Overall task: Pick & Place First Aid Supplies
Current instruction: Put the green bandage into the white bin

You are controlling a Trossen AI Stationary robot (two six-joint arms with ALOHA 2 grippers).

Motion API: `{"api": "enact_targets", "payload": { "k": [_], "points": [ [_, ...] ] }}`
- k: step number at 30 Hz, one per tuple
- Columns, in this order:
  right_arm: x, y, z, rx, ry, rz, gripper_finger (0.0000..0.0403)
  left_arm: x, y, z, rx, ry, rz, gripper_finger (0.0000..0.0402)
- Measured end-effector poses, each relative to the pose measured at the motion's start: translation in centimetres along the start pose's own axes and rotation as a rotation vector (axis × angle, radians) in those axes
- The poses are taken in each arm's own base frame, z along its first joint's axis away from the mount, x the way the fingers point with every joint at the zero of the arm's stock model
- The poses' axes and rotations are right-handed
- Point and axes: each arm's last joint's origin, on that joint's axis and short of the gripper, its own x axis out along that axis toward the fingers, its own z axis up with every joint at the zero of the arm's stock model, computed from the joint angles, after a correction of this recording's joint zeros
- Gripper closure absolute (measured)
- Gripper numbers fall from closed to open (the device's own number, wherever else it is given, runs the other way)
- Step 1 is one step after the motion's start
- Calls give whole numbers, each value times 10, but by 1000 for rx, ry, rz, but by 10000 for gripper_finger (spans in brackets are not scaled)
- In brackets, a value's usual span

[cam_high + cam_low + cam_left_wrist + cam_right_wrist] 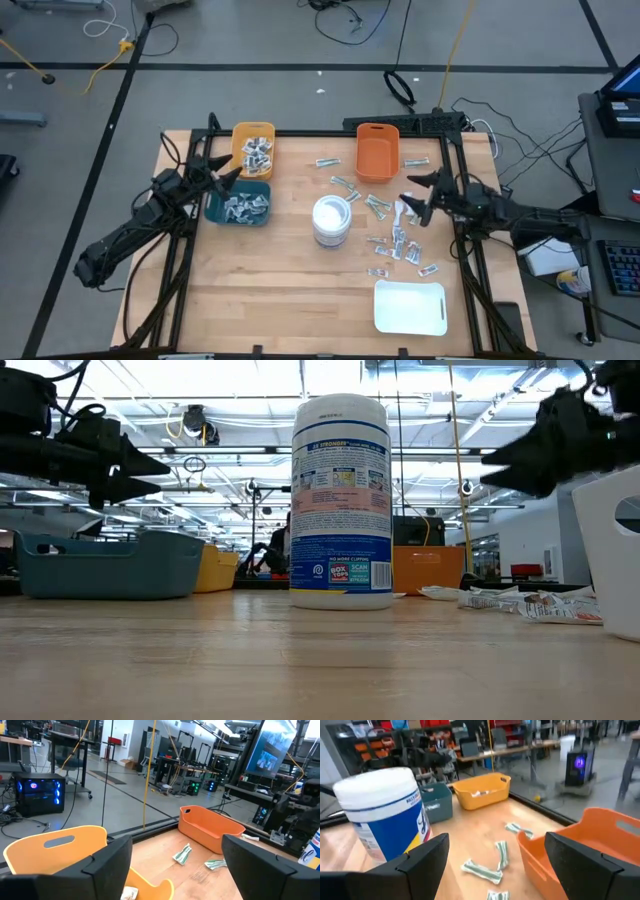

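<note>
high view: a pale wooden table (260, 280) with a dark frame. the left gripper (232, 172) hangs with fingers spread over the gap between the yellow bin (253, 147) and the teal bin (238, 205), both smooth plastic tubs holding crumpled silvery packets (256, 152). the right gripper (408, 203), jaws apart and empty, hangs at the right side above loose first aid supplies (400, 243), flat crinkled wrappers scattered from near the orange bin (376, 153) towards the near right. a white cylindrical wipes canister (331, 220) stands at centre; a white rectangular tray (410, 306) with rounded corners lies at the near right.

low view: the canister, upright with a printed label, blocks the middle of the table; the teal bin sits left, the orange bin behind on the right, crumpled packets beside it.

left wrist view: two blunt dark fingers (107, 865) stand wide apart over the yellow bin's rim; green-striped strips (182, 855) lie on the wood near the orange bin.

right wrist view: the spread fingers (422, 857) frame more striped strips, between the canister and the orange bin.
</note>
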Motion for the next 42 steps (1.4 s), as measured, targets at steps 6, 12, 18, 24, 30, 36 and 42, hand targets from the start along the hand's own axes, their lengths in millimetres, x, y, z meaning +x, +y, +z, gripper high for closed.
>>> {"api": "enact_targets", "payload": {
  "k": [6,12,18,24,30,36,42],
  "points": [
    [6,6,22,32,242,-53,78,0,0,0,-1,0,0,93],
    [18,14,38,76,528,-81,78,0,0,0,-1,0,0,79],
    [39,26,46,176,838,-71,78,0,0,0,-1,0,0,71],
    [62,34,65,90,1013,-66,78,0,0,0,-1,0,0,80],
    [95,28,93,-19,1078,-74,78,0,0,0,-6,1,0,92],
    [140,7,116,-62,1147,-57,78,0,0,0,-7,0,0,94],
    [192,-13,126,-127,1157,-49,78,0,0,0,-9,0,0,82]
  ]
}}
